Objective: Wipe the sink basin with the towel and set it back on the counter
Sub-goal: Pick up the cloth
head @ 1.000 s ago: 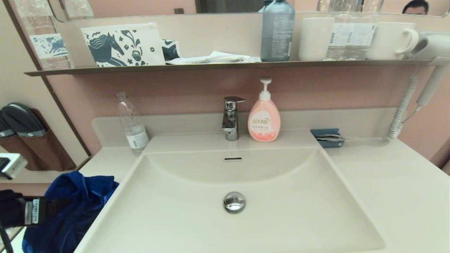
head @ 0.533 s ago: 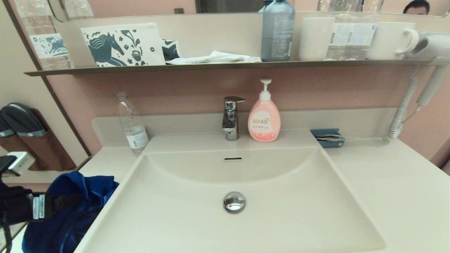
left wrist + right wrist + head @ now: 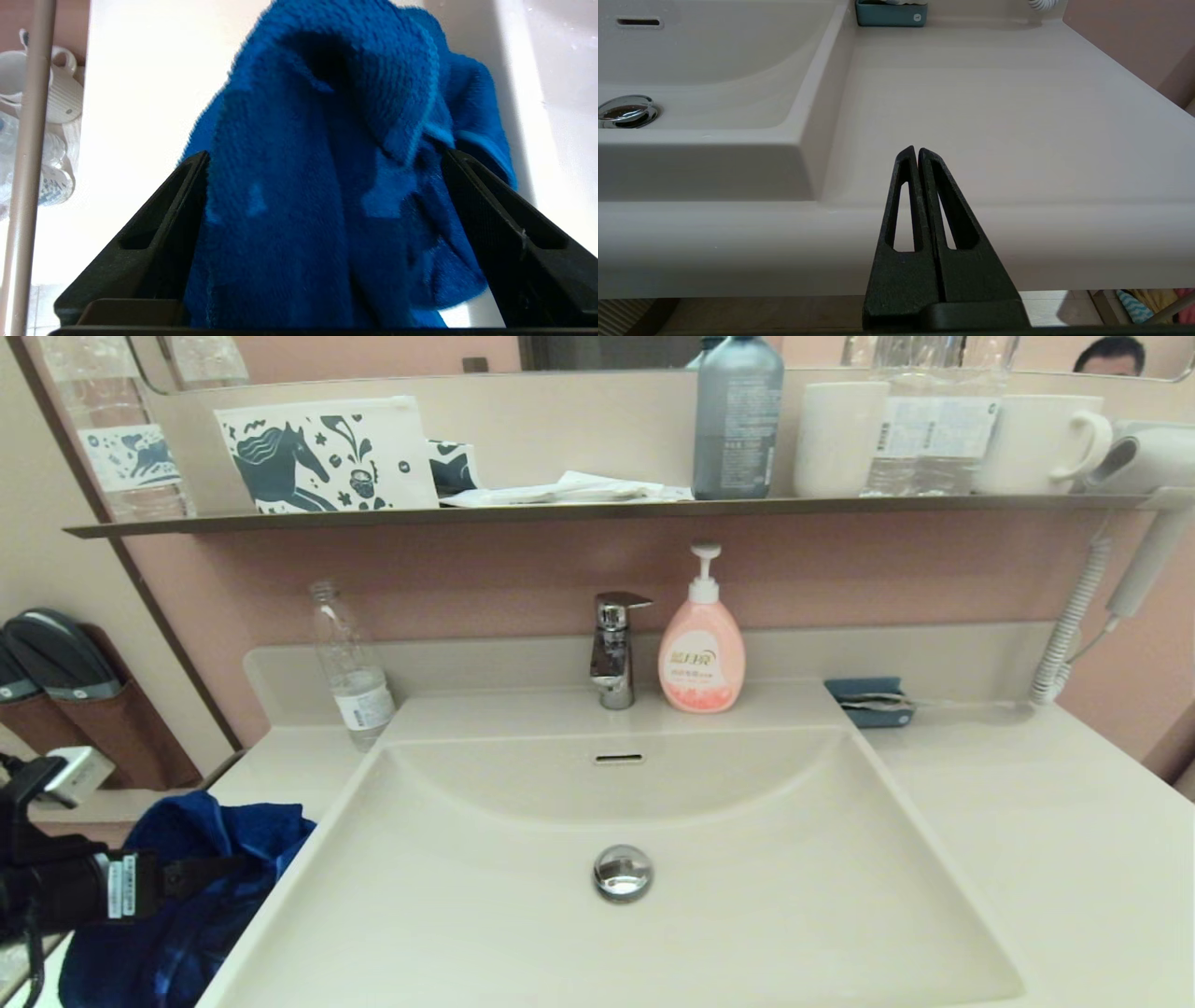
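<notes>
Towel (image 3: 201, 887): royal-blue terry, looped pile, lying crumpled in a soft heap on the bench (image 3: 1027, 821) just left of the sink basin (image 3: 747, 933), one fold touching the basin's rim. Basin is smooth, glossy cream-white, rectangular with sloping walls; round chrome drain plug (image 3: 623, 873) at its floor, a small overflow slot (image 3: 618, 759) in the back wall.

I have the left hand (image 3: 224, 875) at the towel, on the side away from the basin. From the head camera I see only one dark finger reaching into the cloth. The left wrist camera gives more: the left hand (image 3: 322, 163) stands wide open, its two black wedge-shaped fingers (image 3: 159, 224) straddling the bunched towel (image 3: 336, 163), cloth filling the gap and brushing both inner faces; I read no closing grip on it. Terry ribbing and a hemmed edge show clearly here.

The right hand (image 3: 917, 151) appears only in its own wrist camera: fingers pressed together, empty, hanging off the bench's front edge, on the basin's right. That view also shows the rounded bench lip and a small teal-blue holder (image 3: 891, 13) behind the basin's right corner.
</notes>
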### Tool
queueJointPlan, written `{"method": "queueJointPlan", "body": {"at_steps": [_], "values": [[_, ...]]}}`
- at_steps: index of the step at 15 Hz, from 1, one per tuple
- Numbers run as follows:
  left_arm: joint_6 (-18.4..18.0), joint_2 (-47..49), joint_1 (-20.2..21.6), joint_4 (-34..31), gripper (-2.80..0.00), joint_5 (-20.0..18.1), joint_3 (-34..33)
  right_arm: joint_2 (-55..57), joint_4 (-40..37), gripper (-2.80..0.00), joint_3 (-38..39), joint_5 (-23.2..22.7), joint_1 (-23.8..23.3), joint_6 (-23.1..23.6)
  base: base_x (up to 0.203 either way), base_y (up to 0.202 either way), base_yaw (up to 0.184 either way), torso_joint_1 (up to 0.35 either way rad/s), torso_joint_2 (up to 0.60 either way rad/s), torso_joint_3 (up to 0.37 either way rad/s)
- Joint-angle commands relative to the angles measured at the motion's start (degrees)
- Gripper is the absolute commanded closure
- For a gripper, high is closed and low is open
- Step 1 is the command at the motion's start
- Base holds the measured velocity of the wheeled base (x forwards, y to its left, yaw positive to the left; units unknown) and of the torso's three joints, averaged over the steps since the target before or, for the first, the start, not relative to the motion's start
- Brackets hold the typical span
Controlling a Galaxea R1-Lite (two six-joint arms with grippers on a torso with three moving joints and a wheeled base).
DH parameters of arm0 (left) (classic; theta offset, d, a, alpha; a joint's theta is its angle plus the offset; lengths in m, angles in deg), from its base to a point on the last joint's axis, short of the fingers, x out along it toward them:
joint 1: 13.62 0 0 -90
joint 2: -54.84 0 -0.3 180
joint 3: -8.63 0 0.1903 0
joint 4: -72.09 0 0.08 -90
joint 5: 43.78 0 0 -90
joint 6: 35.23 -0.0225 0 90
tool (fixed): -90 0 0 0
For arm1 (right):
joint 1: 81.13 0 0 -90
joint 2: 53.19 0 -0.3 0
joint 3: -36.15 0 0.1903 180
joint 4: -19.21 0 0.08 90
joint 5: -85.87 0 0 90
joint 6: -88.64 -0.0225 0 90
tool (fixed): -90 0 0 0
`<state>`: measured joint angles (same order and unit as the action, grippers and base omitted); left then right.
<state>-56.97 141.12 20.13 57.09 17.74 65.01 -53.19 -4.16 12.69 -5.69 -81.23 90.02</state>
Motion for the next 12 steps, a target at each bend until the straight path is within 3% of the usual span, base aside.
{"method": "queueJointPlan", "body": {"at_steps": [1,2,3,7,12], "values": [[-0.06,1.99,0.01,1.90,-2.80,-0.16,-0.52,0.00,0.00,0.00,0.01,-0.02,0.01,0.03,0.000,0.000,0.000,0.000,0.00,0.000],[-0.06,2.40,0.07,2.95,-2.80,-0.16,-0.83,0.00,0.00,0.00,0.01,-0.02,0.01,0.03,0.000,0.000,0.000,0.000,0.00,0.000],[-0.06,2.49,0.17,3.59,0.00,-0.17,-1.11,0.00,0.00,0.00,0.01,-0.02,0.01,0.03,0.000,0.000,0.000,0.000,0.00,0.000],[0.35,1.71,0.52,3.77,0.00,-0.08,-1.11,0.00,0.00,0.00,0.01,-0.02,0.01,0.03,0.000,0.000,0.000,0.000,0.00,0.000],[4.47,-1.57,1.27,3.16,0.00,0.97,0.29,0.00,0.00,0.00,0.01,-0.02,0.01,0.03,0.000,0.000,0.000,0.000,0.00,0.000]]}}
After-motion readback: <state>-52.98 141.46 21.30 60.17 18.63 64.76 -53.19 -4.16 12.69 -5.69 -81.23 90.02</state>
